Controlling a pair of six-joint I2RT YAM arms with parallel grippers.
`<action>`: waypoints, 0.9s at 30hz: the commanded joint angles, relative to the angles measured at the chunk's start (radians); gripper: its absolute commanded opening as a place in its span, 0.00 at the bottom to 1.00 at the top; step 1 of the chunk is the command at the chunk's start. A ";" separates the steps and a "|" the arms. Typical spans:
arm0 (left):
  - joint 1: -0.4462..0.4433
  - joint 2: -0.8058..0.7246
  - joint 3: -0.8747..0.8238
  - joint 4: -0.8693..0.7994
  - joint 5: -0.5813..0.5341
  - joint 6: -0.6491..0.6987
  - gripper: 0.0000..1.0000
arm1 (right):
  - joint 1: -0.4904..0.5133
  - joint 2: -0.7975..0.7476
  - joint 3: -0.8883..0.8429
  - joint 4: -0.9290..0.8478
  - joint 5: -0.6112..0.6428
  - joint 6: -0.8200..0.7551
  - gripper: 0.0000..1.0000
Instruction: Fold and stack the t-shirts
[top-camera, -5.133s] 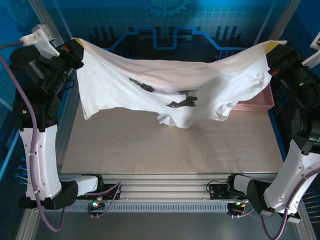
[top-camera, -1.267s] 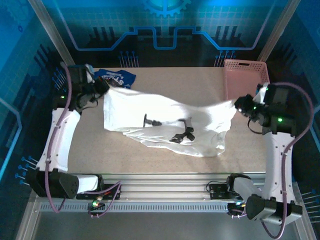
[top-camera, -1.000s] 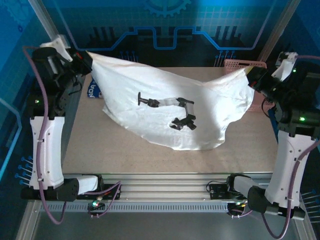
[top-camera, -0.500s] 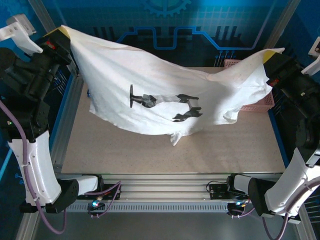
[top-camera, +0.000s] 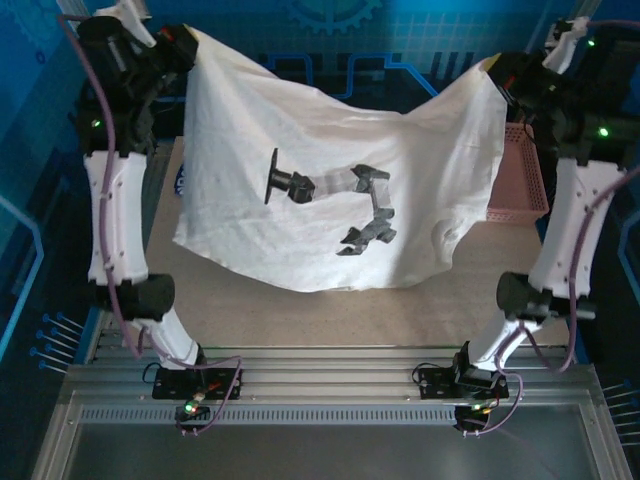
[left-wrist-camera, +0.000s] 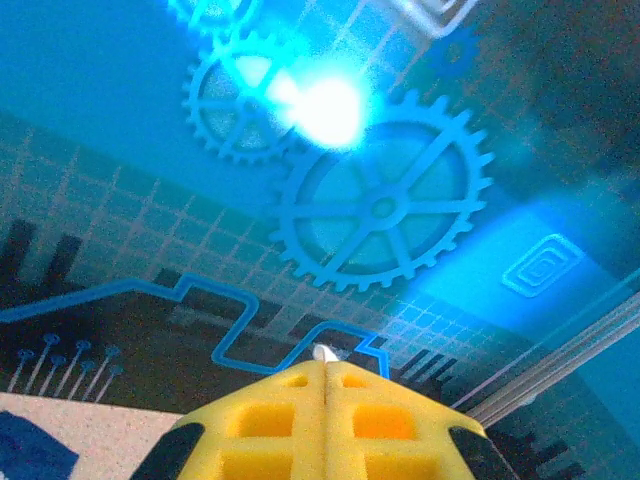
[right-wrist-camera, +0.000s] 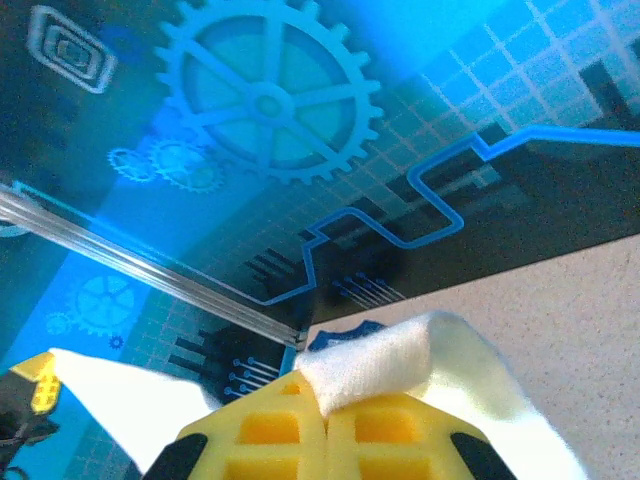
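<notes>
**Top external view.** The white t-shirt hangs spread in the air across the middle of the frame, lifted by its two upper corners. The left end effector, at the upper left, is clamped tight on one corner. The right end effector, at the upper right, is clamped tight on the other. The cloth sags between them, and its lower hem hangs over the bare worktop; whether the hem touches it I cannot tell. A dark graphic sits near the middle of the shirt. A sliver of the blue t-shirt shows at the white shirt's left edge, lying on the worktop behind it. The pink basket stands at the right edge of the worktop, partly covered by the hanging cloth and beside the right arm.

**Left wrist view.** At the bottom centre, the yellow fingers of the left end effector are pressed together with no gap. A small tip of the white t-shirt pokes out above them. The blue t-shirt shows in the lower left corner on the worktop.

**Right wrist view.** At the bottom centre, the right end effector has its yellow fingers closed together on a rolled fold of the white t-shirt. The cloth spreads away to the lower left and lower right. The worktop lies at the right.
</notes>
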 joint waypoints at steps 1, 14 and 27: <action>0.009 0.139 0.172 0.063 0.053 -0.072 0.00 | 0.017 0.211 0.231 0.137 -0.053 0.093 0.00; 0.142 0.207 0.327 0.245 0.058 -0.042 0.00 | -0.048 0.287 0.287 0.576 -0.008 0.287 0.00; 0.191 -0.253 -0.661 0.542 0.284 -0.017 0.00 | -0.048 -0.194 -0.561 0.195 0.009 -0.108 0.00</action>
